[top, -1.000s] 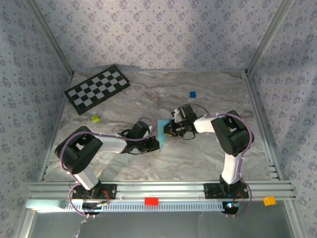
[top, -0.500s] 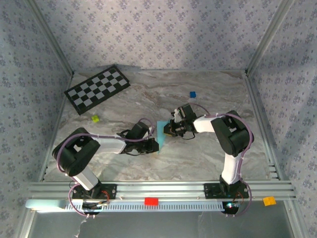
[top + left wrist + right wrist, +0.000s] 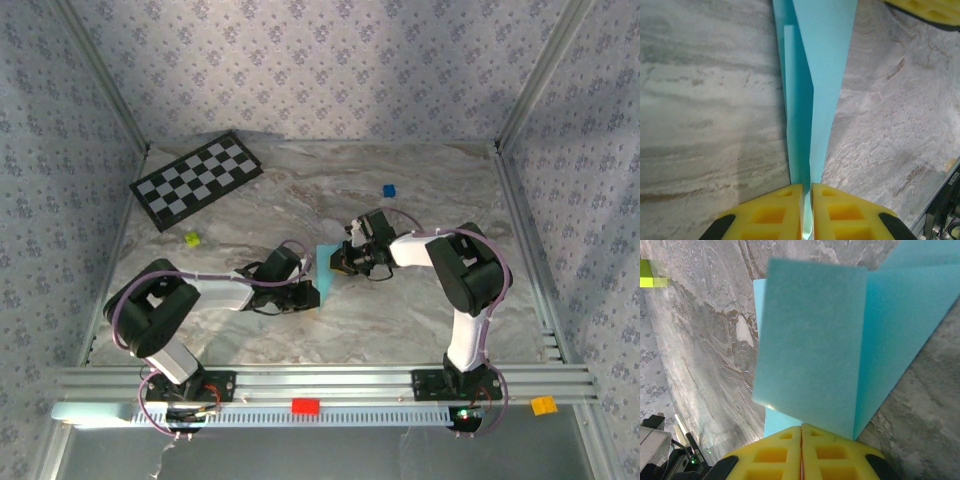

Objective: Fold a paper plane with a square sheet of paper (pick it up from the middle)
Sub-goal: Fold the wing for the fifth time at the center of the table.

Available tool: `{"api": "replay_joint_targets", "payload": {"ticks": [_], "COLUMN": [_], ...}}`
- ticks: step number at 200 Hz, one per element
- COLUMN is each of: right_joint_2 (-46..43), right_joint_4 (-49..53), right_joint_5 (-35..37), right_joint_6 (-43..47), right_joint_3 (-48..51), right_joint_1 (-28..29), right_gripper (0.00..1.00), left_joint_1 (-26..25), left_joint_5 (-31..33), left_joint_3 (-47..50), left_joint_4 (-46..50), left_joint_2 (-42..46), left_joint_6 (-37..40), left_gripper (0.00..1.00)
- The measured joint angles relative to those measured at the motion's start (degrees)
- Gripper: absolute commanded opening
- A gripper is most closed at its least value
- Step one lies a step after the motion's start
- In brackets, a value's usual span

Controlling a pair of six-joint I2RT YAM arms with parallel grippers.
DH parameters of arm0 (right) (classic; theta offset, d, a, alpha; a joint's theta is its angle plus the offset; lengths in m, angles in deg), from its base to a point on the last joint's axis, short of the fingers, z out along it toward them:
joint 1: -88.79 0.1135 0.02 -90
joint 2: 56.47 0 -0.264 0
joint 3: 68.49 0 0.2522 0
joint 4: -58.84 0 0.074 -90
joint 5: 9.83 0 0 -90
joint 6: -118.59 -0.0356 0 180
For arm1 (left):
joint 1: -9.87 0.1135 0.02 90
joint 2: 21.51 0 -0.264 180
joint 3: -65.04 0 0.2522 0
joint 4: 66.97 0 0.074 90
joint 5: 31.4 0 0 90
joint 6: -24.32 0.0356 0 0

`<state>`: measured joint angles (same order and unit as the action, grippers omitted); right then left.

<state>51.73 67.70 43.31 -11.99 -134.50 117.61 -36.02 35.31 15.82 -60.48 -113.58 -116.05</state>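
Observation:
The light sky-blue sheet of paper [image 3: 325,263] is folded and stands on edge on the marble table between my two grippers. In the left wrist view it runs away from me as a narrow tapering strip [image 3: 822,60] with a lengthwise crease. My left gripper [image 3: 806,200] is nearly shut on its near end, and a thin blue edge shows between the yellow fingers. In the top view this left gripper [image 3: 310,291] is at the paper's near-left corner. My right gripper [image 3: 801,432] is shut at the lower edge of a raised flap [image 3: 810,340]. It sits at the paper's right side [image 3: 342,262].
A black-and-white checkerboard [image 3: 196,180] lies at the back left. A tiny dark-blue cube [image 3: 389,190] sits at the back right of centre, and a yellow-green cube [image 3: 192,239] sits left of the arms. The aluminium rail [image 3: 400,380] carries a red block [image 3: 305,405] and an orange block [image 3: 543,405].
The left arm has drawn back slightly to the left, still holding the paper. The right arm and the paper have barely moved.

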Motion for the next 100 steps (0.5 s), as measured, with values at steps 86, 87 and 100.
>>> {"api": "replay_joint_targets", "payload": {"ticks": [86,87,100], "right_joint_2": [0.0,0.0,0.0], "right_joint_4": [0.3,0.3,0.6], "right_joint_5": [0.2,0.2,0.2], "right_joint_6": [0.0,0.0,0.1], "right_joint_3": [-0.2,-0.2,-0.3], "right_joint_1": [0.1,0.1,0.1], "right_gripper": [0.09,0.09,0.09], "left_joint_1": [0.0,0.0,-0.1], "left_joint_5": [-0.5,-0.5,-0.5], "left_joint_3": [0.4,0.4,0.4], "left_joint_4": [1.3,1.3,1.3], "left_joint_2": [0.7,0.7,0.8], "left_joint_6": [1.1,1.2,1.1], "left_gripper": [0.00,0.00,0.00]}}
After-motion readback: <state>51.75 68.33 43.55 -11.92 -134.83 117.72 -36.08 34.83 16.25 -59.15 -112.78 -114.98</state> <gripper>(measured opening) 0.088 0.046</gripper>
